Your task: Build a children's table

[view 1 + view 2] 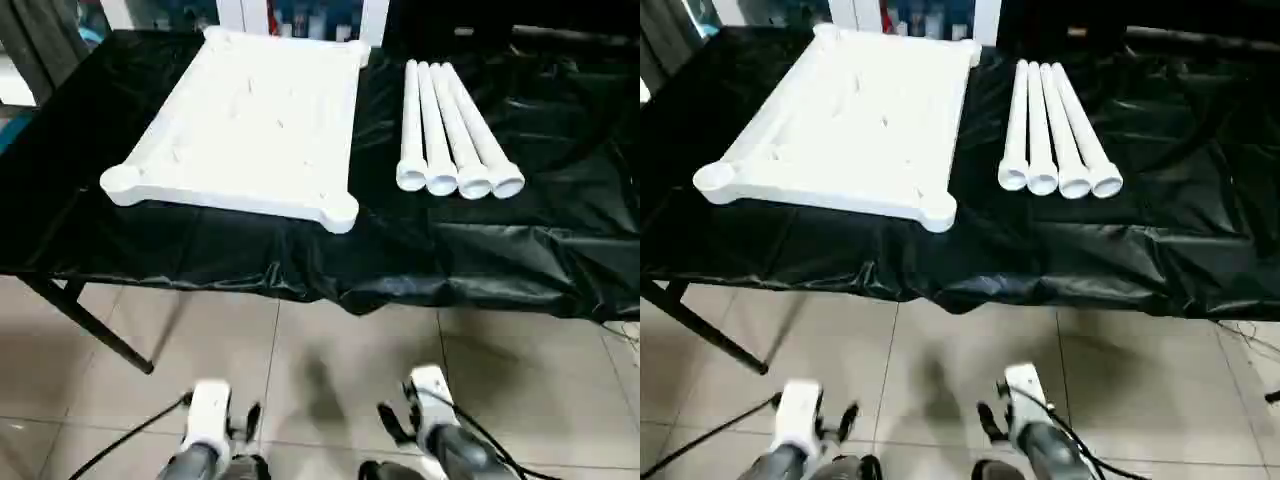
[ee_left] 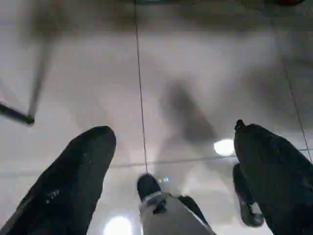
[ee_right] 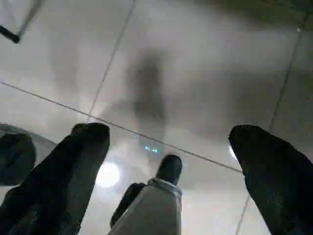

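Note:
The white table top [image 1: 250, 120] lies flat on the black-draped work table [image 1: 500, 260], rim up, with rounded lobes at its corners. To its right, four white tapered legs [image 1: 450, 130] lie side by side, wide ends toward me. Both arms hang low in front of the work table, over the floor tiles and well short of the parts. My left gripper [image 2: 171, 134] is open, its two black fingers spread wide with only floor between them. My right gripper [image 3: 168, 131] is open the same way and holds nothing.
The black cloth hangs in folds over the work table's front edge. A dark metal table leg [image 1: 90, 325] slants down at the left. Grey floor tiles [image 1: 320, 350] lie between me and the work table. A white cabinet [image 1: 300, 20] stands behind it.

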Controlling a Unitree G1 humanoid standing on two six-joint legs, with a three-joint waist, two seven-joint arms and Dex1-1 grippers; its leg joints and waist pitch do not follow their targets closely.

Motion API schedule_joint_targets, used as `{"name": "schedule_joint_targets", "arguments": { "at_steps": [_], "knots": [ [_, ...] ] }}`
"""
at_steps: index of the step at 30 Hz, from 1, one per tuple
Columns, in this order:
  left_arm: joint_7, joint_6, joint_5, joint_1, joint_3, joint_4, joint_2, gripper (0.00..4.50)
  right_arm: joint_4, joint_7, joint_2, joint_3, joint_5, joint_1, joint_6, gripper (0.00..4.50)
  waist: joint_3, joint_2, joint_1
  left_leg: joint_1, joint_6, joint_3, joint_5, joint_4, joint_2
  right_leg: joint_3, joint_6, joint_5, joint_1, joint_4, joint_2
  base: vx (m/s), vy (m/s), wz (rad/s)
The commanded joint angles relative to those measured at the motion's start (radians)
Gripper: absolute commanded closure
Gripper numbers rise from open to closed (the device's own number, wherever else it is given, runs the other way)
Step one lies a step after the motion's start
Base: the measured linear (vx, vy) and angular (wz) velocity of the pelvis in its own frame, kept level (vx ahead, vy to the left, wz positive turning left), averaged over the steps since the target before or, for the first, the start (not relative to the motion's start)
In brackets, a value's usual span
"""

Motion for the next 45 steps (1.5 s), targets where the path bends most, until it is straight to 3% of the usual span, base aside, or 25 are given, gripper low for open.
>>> {"name": "schedule_joint_targets", "arguments": {
  "at_steps": [1,4,8,9,10,11,12,17,18,22,25,28,29,31,32,33,35,36,37,38,39,40,43,44,45],
  "knots": [
    [-0.027,0.015,-0.003,0.048,-0.021,-0.094,-0.004,0.1,-0.076,0.058,0.0,0.001,0.013,0.043,-0.073,0.06,-0.026,0.005,0.001,0.026,0.067,-0.042,-0.259,-0.095,0.09,0.045,-0.274,-0.067,0.019,-0.072,-0.082,0.0,0.0,0.0],
    [-0.026,0.012,-0.016,0.089,-0.014,-0.178,-0.005,0.1,-0.17,0.109,-0.007,0.003,0.041,0.091,-0.093,0.06,-0.027,0.005,0.002,0.024,0.07,-0.044,-0.244,-0.096,0.092,0.046,-0.261,-0.021,0.024,-0.068,-0.079,0.0,0.0,0.0],
    [-0.062,0.07,-0.091,0.204,0.002,-0.424,0.005,0.1,-0.463,0.188,-0.05,0.014,0.096,0.224,-0.05,0.06,-0.024,0.002,0.006,0.02,0.101,-0.042,-0.174,-0.089,0.09,0.045,-0.258,0.112,0.027,-0.056,-0.073,0.0,0.0,0.0],
    [-0.069,0.077,-0.1,0.231,0.0,-0.479,0.011,0.1,-0.529,0.201,-0.062,0.017,0.109,0.255,-0.034,0.06,-0.02,0.002,0.005,0.018,0.103,-0.041,-0.179,-0.089,0.088,0.046,-0.254,0.113,0.029,-0.057,-0.071,0.0,0.0,0.0],
    [-0.067,0.091,-0.098,0.302,-0.003,-0.612,0.03,0.1,-0.7,0.248,-0.091,0.019,0.162,0.339,0.014,0.06,-0.023,0.004,0.006,0.021,0.107,-0.043,-0.183,-0.09,0.089,0.045,-0.247,0.104,0.028,-0.059,-0.072,0.0,0.0,0.0],
    [-0.065,0.099,-0.097,0.326,-0.003,-0.657,0.035,0.1,-0.759,0.259,-0.103,0.02,0.175,0.368,0.026,0.06,-0.017,0.0,0.013,0.017,0.108,-0.048,-0.202,-0.093,0.094,0.047,-0.219,0.1,0.035,-0.062,-0.075,0.0,0.0,0.0],
    [-0.061,0.111,-0.094,0.36,0.0,-0.72,0.041,0.1,-0.842,0.275,-0.12,0.021,0.192,0.409,0.043,0.06,-0.017,0.0,0.012,0.02,0.109,-0.047,-0.207,-0.094,0.094,0.046,-0.211,0.097,0.031,-0.063,-0.073,0.0,0.0,0.0],
    [-0.034,0.145,-0.104,0.441,0.034,-0.913,0.043,0.1,-1.142,0.288,-0.175,0.004,0.29,0.531,0.145,0.06,-0.003,-0.002,0.012,0.023,0.061,-0.049,-0.31,-0.108,0.088,0.048,-0.155,-0.126,0.019,-0.087,-0.066,0.0,0.0,0.0],
    [-0.024,0.168,-0.105,0.452,0.043,-0.971,0.043,0.1,-1.227,0.288,-0.191,0.001,0.315,0.558,0.18,0.06,0.002,-0.004,0.015,0.025,0.035,-0.052,-0.344,-0.113,0.088,0.052,-0.129,-0.21,0.016,-0.094,-0.065,0.0,0.0,0.0],
    [0.005,0.257,-0.119,0.443,0.052,-1.126,0.041,0.1,-1.418,0.253,-0.217,-0.012,0.377,0.585,0.287,0.06,0.0,-0.008,0.017,0.025,0.014,-0.055,-0.321,-0.111,0.08,0.052,-0.098,-0.219,0.013,-0.094,-0.062,0.0,0.0,0.0],
    [0.041,0.364,-0.123,0.371,0.045,-1.237,0.044,0.1,-1.559,0.169,-0.21,-0.037,0.419,0.524,0.426,0.06,-0.015,-0.01,0.017,0.027,0.013,-0.054,-0.233,-0.102,0.074,0.048,-0.101,-0.105,0.018,-0.081,-0.054,0.0,0.0,0.0],
    [0.105,0.451,-0.08,0.185,0.068,-1.224,0.033,0.1,-1.562,0.065,-0.148,-0.062,0.42,0.32,0.452,0.06,-0.026,-0.01,0.01,0.028,0.023,-0.05,-0.127,-0.088,0.06,0.043,-0.119,0.023,0.019,-0.063,-0.048,0.0,0.0,0.0],
    [0.105,0.451,-0.08,0.185,0.068,-1.224,0.033,0.1,-1.562,0.065,-0.148,-0.062,0.42,0.32,0.452,0.06,-0.031,-0.017,0.011,0.026,0.032,-0.049,-0.084,-0.082,0.057,0.042,-0.128,0.061,0.024,-0.056,-0.05,0.0,0.0,0.0],
    [0.111,0.458,-0.08,0.147,0.073,-1.22,0.034,0.1,-1.551,0.026,-0.124,-0.071,0.405,0.275,0.454,0.06,-0.032,-0.017,0.013,0.024,0.042,-0.047,-0.047,-0.078,0.056,0.042,-0.133,0.112,0.026,-0.051,-0.05,0.0,0.0,0.0],
    [0.127,0.513,-0.072,0.049,0.077,-1.204,0.036,0.1,-1.507,-0.051,-0.091,-0.109,0.486,0.177,0.53,0.06,-0.039,-0.049,0.008,0.021,0.062,-0.044,0.01,-0.071,0.05,0.042,-0.141,0.219,0.037,-0.037,-0.043,0.0,0.0,0.0],
    [0.133,0.553,-0.088,0.009,0.081,-1.192,0.035,0.1,-1.475,-0.07,-0.082,-0.116,0.484,0.145,0.546,0.06,-0.049,-0.036,0.009,0.027,0.065,-0.045,0.043,-0.065,0.045,0.041,-0.156,0.263,0.032,-0.029,-0.04,0.0,0.0,0.0],
    [0.156,0.608,-0.094,-0.036,0.083,-1.189,0.033,0.1,-1.449,-0.08,-0.086,-0.112,0.45,0.117,0.584,0.06,-0.055,-0.034,0.01,0.027,0.061,-0.045,0.071,-0.059,0.046,0.039,-0.164,0.295,0.035,-0.023,-0.037,0.0,0.0,0.0],
    [0.168,0.642,-0.102,-0.056,0.083,-1.19,0.028,0.1,-1.448,-0.073,-0.095,-0.11,0.439,0.11,0.597,0.06,-0.057,-0.023,0.012,0.027,0.047,-0.045,0.077,-0.057,0.048,0.037,-0.174,0.322,0.034,-0.018,-0.035,0.0,0.0,0.0],
    [0.168,0.642,-0.102,-0.056,0.083,-1.19,0.028,0.1,-1.448,-0.073,-0.095,-0.11,0.439,0.11,0.597,0.06,-0.057,-0.029,0.01,0.027,0.042,-0.043,0.068,-0.056,0.048,0.037,-0.174,0.317,0.036,-0.02,-0.035,0.0,0.0,0.0],
    [0.171,0.649,-0.09,-0.069,0.072,-1.185,0.026,0.1,-1.445,-0.072,-0.105,-0.118,0.439,0.107,0.604,0.06,-0.066,-0.014,0.015,0.026,0.035,-0.046,0.058,-0.054,0.048,0.037,-0.181,0.315,0.041,-0.017,-0.039,0.0,0.0,0.0],
    [0.173,0.66,-0.079,-0.08,0.065,-1.181,0.022,0.1,-1.443,-0.075,-0.108,-0.127,0.439,0.101,0.612,0.06,-0.063,-0.026,0.012,0.026,0.031,-0.043,0.038,-0.056,0.05,0.037,-0.184,0.298,0.041,-0.021,-0.038,0.0,0.0,0.0],
    [0.17,0.668,-0.067,-0.091,0.042,-1.167,0.01,0.1,-1.429,-0.085,-0.117,-0.148,0.436,0.098,0.614,0.06,-0.064,-0.028,0.013,0.024,0.03,-0.044,0.029,-0.056,0.049,0.037,-0.185,0.286,0.044,-0.022,-0.039,0.0,0.0,0.0],
    [0.161,0.699,-0.046,-0.106,-0.017,-1.17,-0.009,0.1,-1.428,-0.127,-0.136,-0.183,0.44,0.106,0.656,0.06,-0.06,-0.024,0.019,0.027,0.017,-0.043,-0.032,-0.06,0.052,0.039,-0.184,0.183,0.041,-0.033,-0.043,0.0,0.0,0.0],
    [0.15,0.707,-0.061,-0.112,-0.02,-1.174,-0.008,0.1,-1.434,-0.13,-0.134,-0.177,0.441,0.108,0.666,0.06,-0.064,-0.012,0.021,0.031,0.007,-0.044,-0.053,-0.061,0.053,0.037,-0.184,0.149,0.039,-0.037,-0.043,0.0,0.0,0.0],
    [0.141,0.709,-0.07,-0.121,-0.021,-1.164,-0.002,0.1,-1.429,-0.128,-0.133,-0.161,0.428,0.109,0.666,0.06,-0.057,-0.013,0.019,0.028,0.002,-0.045,-0.072,-0.064,0.053,0.037,-0.181,0.124,0.037,-0.039,-0.043,0.0,0.0,0.0]
  ]
}}
